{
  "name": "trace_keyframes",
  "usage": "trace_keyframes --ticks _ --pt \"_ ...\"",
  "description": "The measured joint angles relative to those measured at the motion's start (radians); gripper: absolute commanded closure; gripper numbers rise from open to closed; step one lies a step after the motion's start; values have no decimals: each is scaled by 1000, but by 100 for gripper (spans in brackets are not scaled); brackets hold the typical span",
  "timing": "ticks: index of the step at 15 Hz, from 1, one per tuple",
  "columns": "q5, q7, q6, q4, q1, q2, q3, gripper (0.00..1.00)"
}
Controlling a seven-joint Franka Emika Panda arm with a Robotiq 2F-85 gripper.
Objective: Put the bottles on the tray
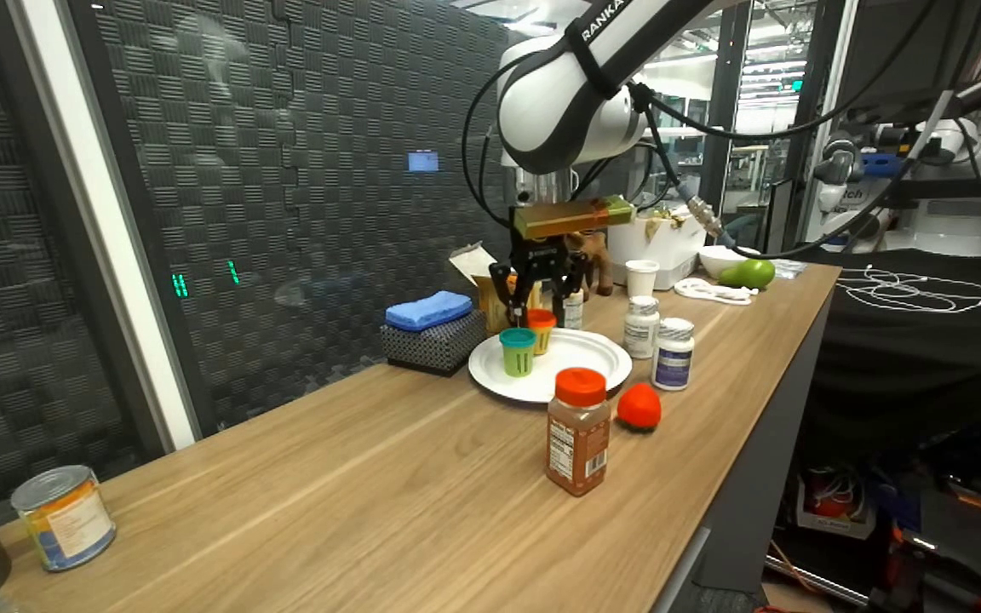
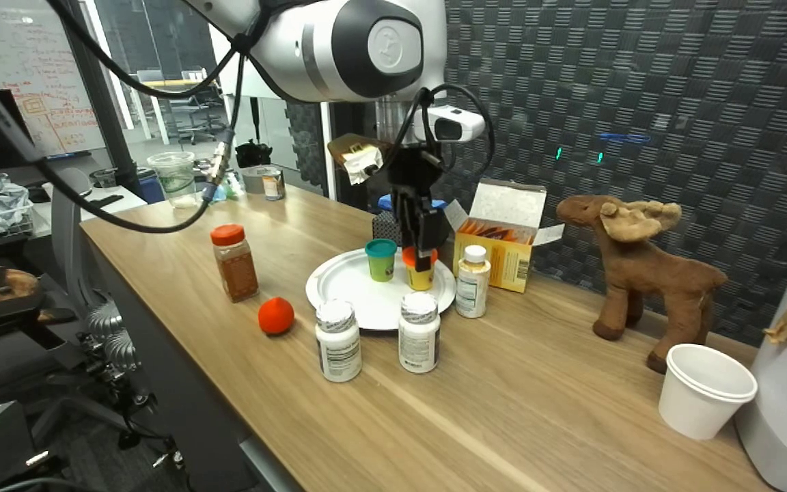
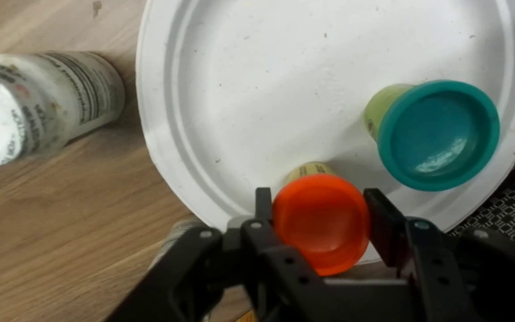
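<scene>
Gripper looked clamped on orange-lidded yellow plastic tub, on or just over round white plate. Three white-capped plastic pill bottles stood beside plate: likely light, rigid, slick; mid-body grip looked best.
</scene>
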Motion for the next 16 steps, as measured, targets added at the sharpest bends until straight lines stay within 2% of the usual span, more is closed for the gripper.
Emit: trace_keyframes --ticks 1,2,5,12,16 --pt "0 -1 -1 4 0 5 0 21" --pt "0 -1 -2 8 0 9 0 20" --pt "0 -1 -5 15 0 12 -1 1" --pt "0 3 0 4 10 -46 -5 0" --pt "-6 1 5 -99 66 -174 17 0"
